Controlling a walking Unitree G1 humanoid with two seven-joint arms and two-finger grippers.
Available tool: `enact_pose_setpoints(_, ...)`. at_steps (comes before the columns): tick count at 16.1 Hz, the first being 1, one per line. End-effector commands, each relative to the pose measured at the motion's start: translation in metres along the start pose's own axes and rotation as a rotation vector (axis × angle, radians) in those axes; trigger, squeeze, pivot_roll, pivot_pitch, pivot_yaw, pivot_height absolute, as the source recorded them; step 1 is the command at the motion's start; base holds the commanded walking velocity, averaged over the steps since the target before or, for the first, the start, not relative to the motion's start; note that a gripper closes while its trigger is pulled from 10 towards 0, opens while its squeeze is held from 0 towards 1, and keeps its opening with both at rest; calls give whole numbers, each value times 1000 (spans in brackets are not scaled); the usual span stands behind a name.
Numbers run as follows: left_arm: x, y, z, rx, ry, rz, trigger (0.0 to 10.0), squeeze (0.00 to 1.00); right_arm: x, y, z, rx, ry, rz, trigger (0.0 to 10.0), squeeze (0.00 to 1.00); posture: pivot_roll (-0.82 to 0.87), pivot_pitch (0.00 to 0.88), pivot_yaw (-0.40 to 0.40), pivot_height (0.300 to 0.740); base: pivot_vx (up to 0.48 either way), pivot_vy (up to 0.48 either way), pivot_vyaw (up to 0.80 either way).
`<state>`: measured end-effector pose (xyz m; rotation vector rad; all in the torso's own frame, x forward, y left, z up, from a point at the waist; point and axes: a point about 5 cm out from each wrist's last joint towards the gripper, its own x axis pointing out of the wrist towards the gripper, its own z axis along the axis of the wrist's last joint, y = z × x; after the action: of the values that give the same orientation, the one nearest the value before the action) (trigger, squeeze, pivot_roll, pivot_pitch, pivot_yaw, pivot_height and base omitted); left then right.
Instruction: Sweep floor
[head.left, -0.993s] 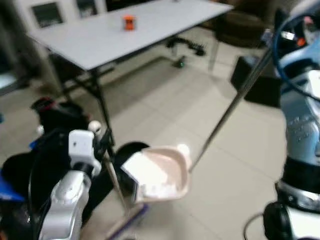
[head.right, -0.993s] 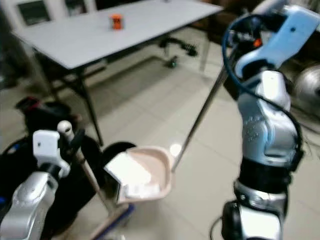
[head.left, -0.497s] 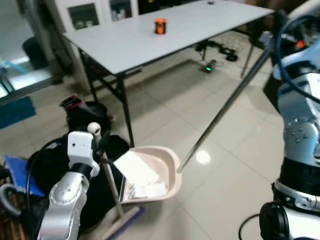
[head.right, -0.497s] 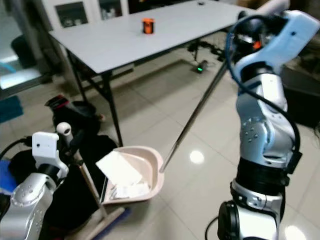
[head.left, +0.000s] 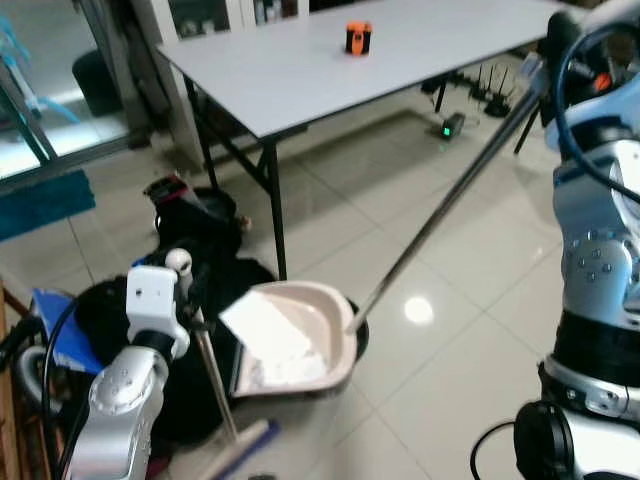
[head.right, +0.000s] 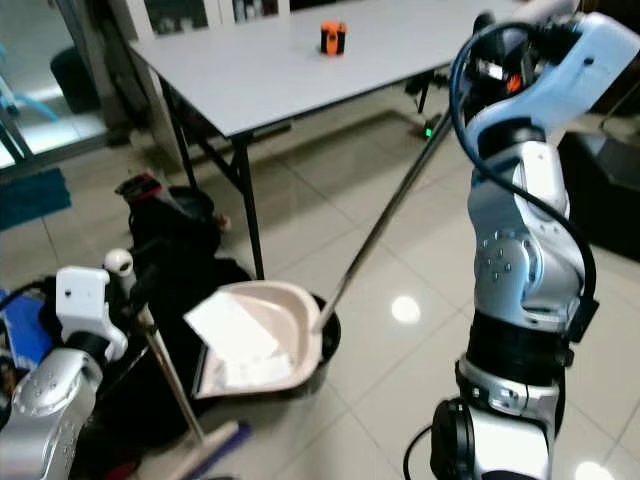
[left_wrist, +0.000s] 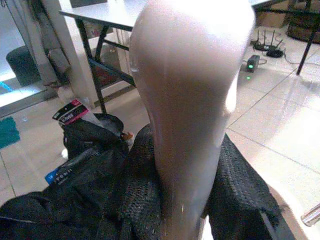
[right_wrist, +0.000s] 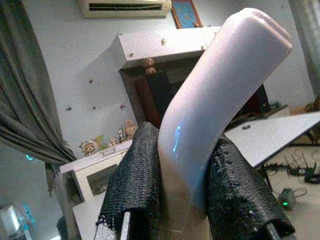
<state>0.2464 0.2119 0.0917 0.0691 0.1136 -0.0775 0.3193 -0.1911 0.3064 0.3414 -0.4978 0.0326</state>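
A beige dustpan (head.left: 305, 330) with white paper scraps (head.left: 275, 350) in it is tipped over a round black bin (head.right: 326, 345). Its long metal handle (head.left: 450, 195) rises to my right gripper (right_wrist: 185, 185), which is shut on the handle's curved top. My left gripper (left_wrist: 190, 200) is shut on the pale broom handle (head.left: 212, 375), just below its white knob (head.left: 178, 262). The broom head (head.left: 245, 448) rests on the floor beside the pan.
A white table (head.left: 290, 60) with an orange object (head.left: 358, 37) stands ahead on black legs (head.left: 275, 215). Black bags (head.left: 195, 215) and a blue item (head.left: 60, 320) crowd the left. Cables and a power strip (head.left: 475, 100) lie under the table. Open tile floor (head.left: 470, 280) stretches right.
The camera has swung, so the table and bags now sit further right and clearer. Both grippers keep their hold. The dustpan now hangs over the black bin.
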Motion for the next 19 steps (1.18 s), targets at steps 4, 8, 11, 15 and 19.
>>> enact_pose_setpoints(4, 1, 4, 1, 6, -21, 12, 10000, 0, 1, -3, 8, -45, -79, -21, 10000, 0, 64, 0, 26, 740, 0, 0, 0)
enact_pose_setpoints(8, 3, 6, 2, -11, -45, 37, 10000, 0, 2, -11, 4, -69, -82, -63, 10000, 0, 53, 0, 13, 740, 0, 0, 0)
enact_pose_setpoints(11, 4, 8, 1, -9, -47, 38, 10000, 0, 3, -13, 1, -90, -87, -68, 10000, 0, 21, 0, 10, 740, 0, 0, 0)
enact_pose_setpoints(15, 4, 4, 1, -9, -50, 27, 10000, 0, 8, -10, 1, -137, -113, -34, 10000, 0, 11, 0, 14, 740, 0, 0, 0)
enact_pose_setpoints(19, 3, 2, 4, 0, -48, 23, 10000, 0, 16, 2, 0, -198, -153, 30, 10000, 0, 54, 0, 22, 740, 0, 0, 0)
